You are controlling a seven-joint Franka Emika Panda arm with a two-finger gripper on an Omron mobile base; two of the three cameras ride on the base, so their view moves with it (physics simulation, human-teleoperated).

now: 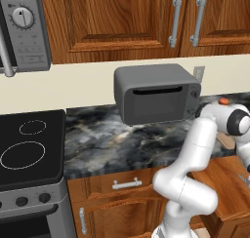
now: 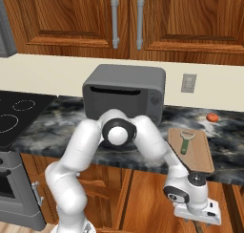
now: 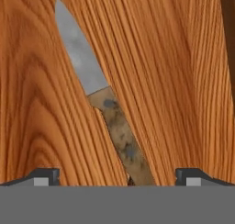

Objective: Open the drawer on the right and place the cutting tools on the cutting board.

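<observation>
Knife (image 3: 103, 113) lay in the drawer (image 3: 183, 81), gripper (image 3: 117, 177) wide open straddling its handle; next: descend, close.

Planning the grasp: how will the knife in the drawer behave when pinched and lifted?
The knife looks rigid, a grey metal blade on a brown riveted handle, so it shouldn't flex. It lies flat on the drawer floor, so it probably won't roll, but the low profile may make it slide when nudged. The open tool straddles the handle end; a pinch there likely droops blade-down.
</observation>
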